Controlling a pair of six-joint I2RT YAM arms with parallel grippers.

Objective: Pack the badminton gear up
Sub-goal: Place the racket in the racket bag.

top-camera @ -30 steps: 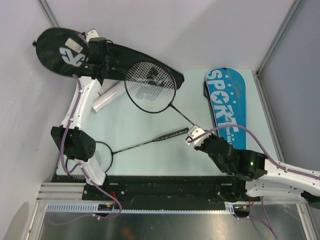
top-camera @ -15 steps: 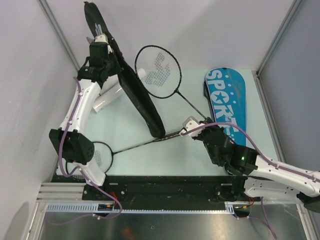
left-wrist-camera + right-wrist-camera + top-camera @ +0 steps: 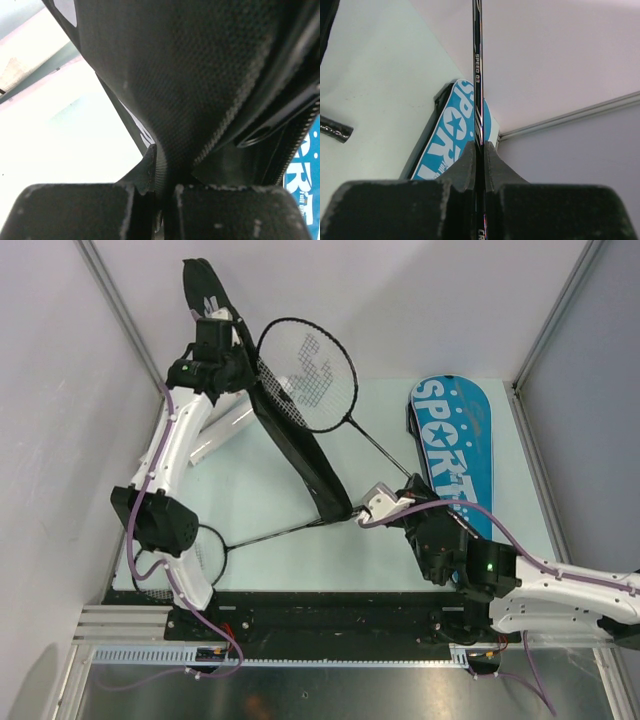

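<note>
My left gripper (image 3: 222,344) is shut on the upper edge of a long black racket cover (image 3: 296,445). The cover hangs from it slantwise, its lower tip near the table's middle, and its fabric (image 3: 200,75) fills the left wrist view above my shut gripper (image 3: 162,192). My right gripper (image 3: 402,490) is shut on the thin shaft (image 3: 478,75) of a racket. That racket's head (image 3: 308,375) is raised beside the cover, at its upper part. A second racket (image 3: 270,533) lies flat at the front left. The blue SPORT bag (image 3: 455,440) lies at the right.
A white tube (image 3: 222,430) lies at the back left under my left arm. The black handle end (image 3: 335,131) of the lying racket shows at the left in the right wrist view. Walls close in on the left, back and right.
My left gripper has swung the black cover round in the air so it hangs slantwise. My right gripper has raised the racket, and its head has moved back-left to the cover.
</note>
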